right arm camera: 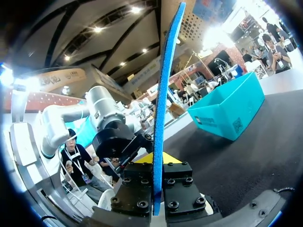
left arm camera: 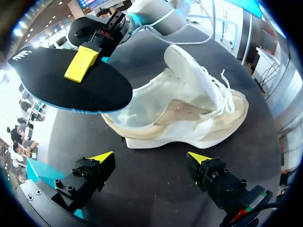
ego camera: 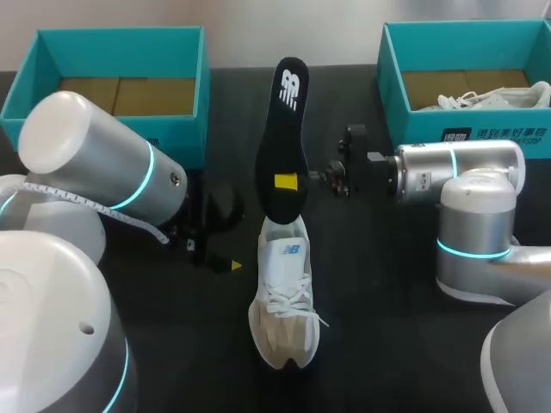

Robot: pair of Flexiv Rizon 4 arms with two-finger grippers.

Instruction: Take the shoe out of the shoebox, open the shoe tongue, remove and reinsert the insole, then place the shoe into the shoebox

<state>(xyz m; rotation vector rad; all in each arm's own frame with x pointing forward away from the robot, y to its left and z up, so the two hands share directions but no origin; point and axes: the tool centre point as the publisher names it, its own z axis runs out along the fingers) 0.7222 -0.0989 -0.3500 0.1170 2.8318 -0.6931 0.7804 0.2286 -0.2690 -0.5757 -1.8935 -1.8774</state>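
Observation:
A white and beige shoe (ego camera: 284, 297) stands on the dark table near the front middle, with its tongue (left arm camera: 189, 71) lifted and its opening facing up. That gripper is open, just short of the shoe's side, holding nothing. My right gripper (ego camera: 288, 181) is shut on the black insole (ego camera: 286, 129), its yellow fingertip (left arm camera: 81, 64) pressed on the insole's top face. The insole (left arm camera: 71, 85) hangs above the shoe's heel opening and stretches away toward the table's back. In the right wrist view its blue edge (right arm camera: 165, 94) rises from between the fingers.
A teal shoebox (ego camera: 112, 39) stands at the back left, showing only brown cardboard inside. A second teal shoebox (ego camera: 392, 69) at the back right holds another white shoe (ego camera: 491, 99). My arms' bulky links flank the shoe on both sides.

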